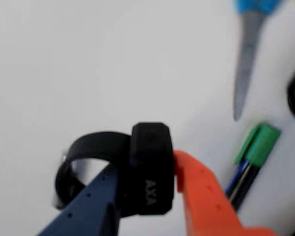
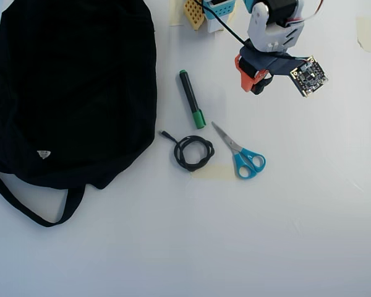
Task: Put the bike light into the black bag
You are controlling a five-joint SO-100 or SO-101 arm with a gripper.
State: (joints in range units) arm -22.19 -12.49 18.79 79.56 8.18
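White tabletop (image 2: 309, 216); blk squarish bike light (image 1: 150, 167) w/ loop strap.

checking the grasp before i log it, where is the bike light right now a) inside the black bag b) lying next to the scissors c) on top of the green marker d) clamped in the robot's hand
d: the wrist view shows the bike light pinched between the orange and dark fingers of the hand, well away from the black bag.

A black bag (image 2: 74, 86) fills the upper left of the overhead view, one strap trailing toward the lower left. At centre lie a green-capped marker (image 2: 191, 99), a coiled black cable (image 2: 194, 153) and blue-handled scissors (image 2: 242, 154) (blades pointing up-left). The gripper (image 2: 255, 81) hangs at upper right.
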